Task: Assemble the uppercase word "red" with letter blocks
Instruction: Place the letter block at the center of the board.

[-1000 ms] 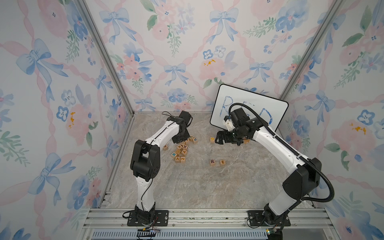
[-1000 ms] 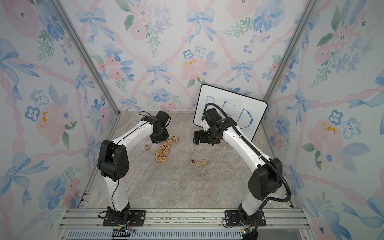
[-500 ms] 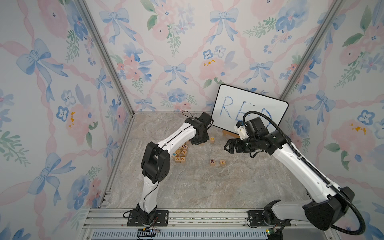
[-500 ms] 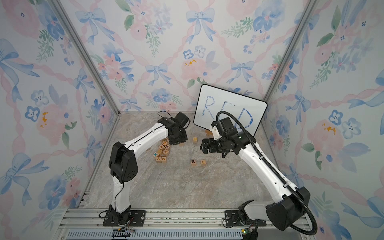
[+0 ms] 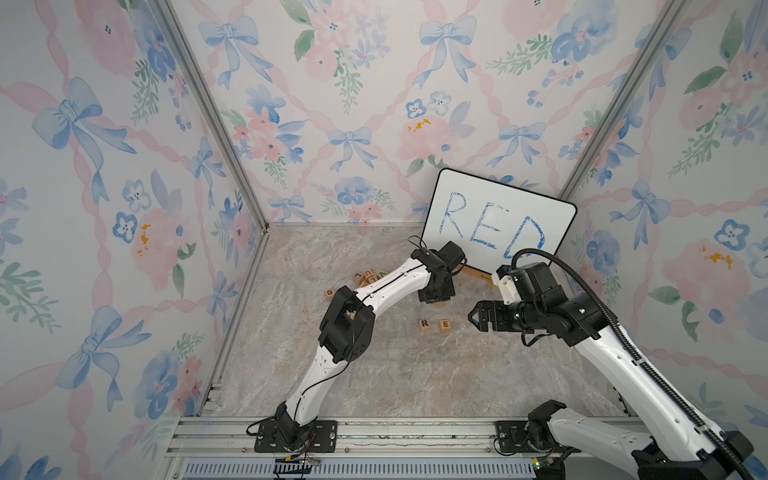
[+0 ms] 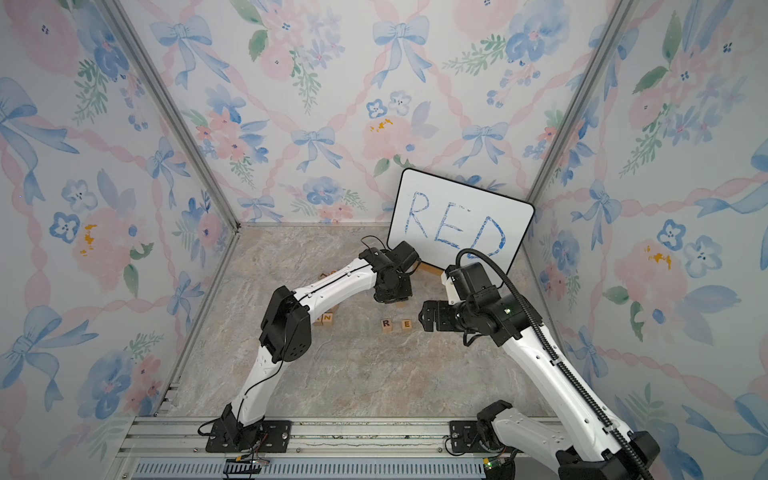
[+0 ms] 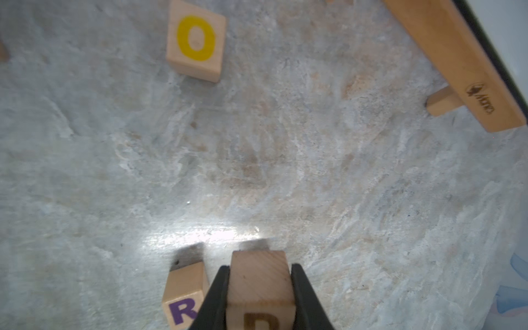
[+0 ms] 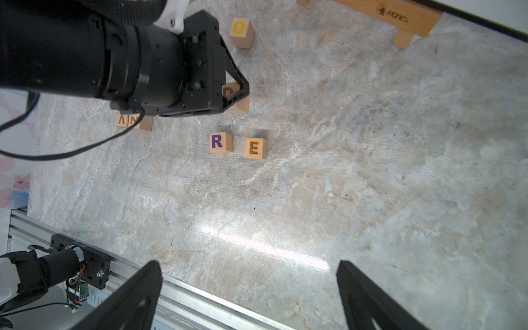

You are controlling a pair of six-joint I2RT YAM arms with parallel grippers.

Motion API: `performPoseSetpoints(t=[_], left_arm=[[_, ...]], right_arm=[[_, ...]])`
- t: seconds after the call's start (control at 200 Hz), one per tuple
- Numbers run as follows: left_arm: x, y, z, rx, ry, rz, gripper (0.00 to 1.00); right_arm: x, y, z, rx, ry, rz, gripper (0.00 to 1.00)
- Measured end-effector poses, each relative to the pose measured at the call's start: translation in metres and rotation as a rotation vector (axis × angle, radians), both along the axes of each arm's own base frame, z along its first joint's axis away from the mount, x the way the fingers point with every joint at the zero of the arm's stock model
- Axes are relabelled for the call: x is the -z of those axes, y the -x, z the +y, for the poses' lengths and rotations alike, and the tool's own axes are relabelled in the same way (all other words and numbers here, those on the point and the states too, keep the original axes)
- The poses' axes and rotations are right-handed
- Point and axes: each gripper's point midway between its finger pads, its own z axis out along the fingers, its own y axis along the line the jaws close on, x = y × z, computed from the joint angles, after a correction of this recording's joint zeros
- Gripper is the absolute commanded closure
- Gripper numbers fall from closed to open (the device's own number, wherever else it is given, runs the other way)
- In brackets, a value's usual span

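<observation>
Left end effector [image 7: 260, 267]: clamped on the D block [image 7: 258, 288], one black finger pressed to each side face; its arm reaches over the middle of the surface [image 5: 374, 374] toward the whiteboard [image 5: 498, 216].
D block: light wood with a brown-orange D facing the wrist camera; held just behind the R block [image 8: 221, 142], on the whiteboard side. I cannot tell whether it touches the surface.
R block: on the surface, purple R up, free of either end effector.
E block [image 8: 255, 148]: on the surface just to the right of the R block, a narrow gap between them, orange-brown E up; the pair shows in both top views.
Right end effector [image 8: 248, 265]: fingers spread wide with nothing between them; it hangs to the right of the E block, not touching it.
O block [image 7: 197, 40]: yellow O up, alone, between the held block and the wooden stand [image 7: 457, 65].
Whiteboard: propped on the wooden stand at the back wall, "RED" handwritten in blue.
Spare blocks [image 5: 368, 276]: loose cluster at the left, partly hidden by the left arm; G, Y and N are legible.
</observation>
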Motion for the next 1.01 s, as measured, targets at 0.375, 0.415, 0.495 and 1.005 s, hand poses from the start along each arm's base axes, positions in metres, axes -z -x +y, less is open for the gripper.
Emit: performPoseSetpoints(t=[0.375, 0.415, 0.495, 1.005], left_arm=[[0.039, -0.012, -0.013, 0.026, -0.033, 0.016, 0.79], [0.042, -0.012, -0.013, 0.028, -0.038, 0.020, 0.79], [0.044, -0.012, -0.013, 0.030, -0.042, 0.022, 0.77], [0.053, -0.014, -0.005, 0.043, -0.067, 0.032, 0.48]], right_arm=[[0.002, 0.020, -0.015, 0.055, 0.002, 0.011, 0.03], [0.001, 0.020, -0.016, 0.060, 0.002, 0.010, 0.03], [0.001, 0.020, -0.017, 0.068, 0.001, 0.009, 0.03], [0.001, 0.023, -0.022, 0.094, 0.003, 0.001, 0.03]])
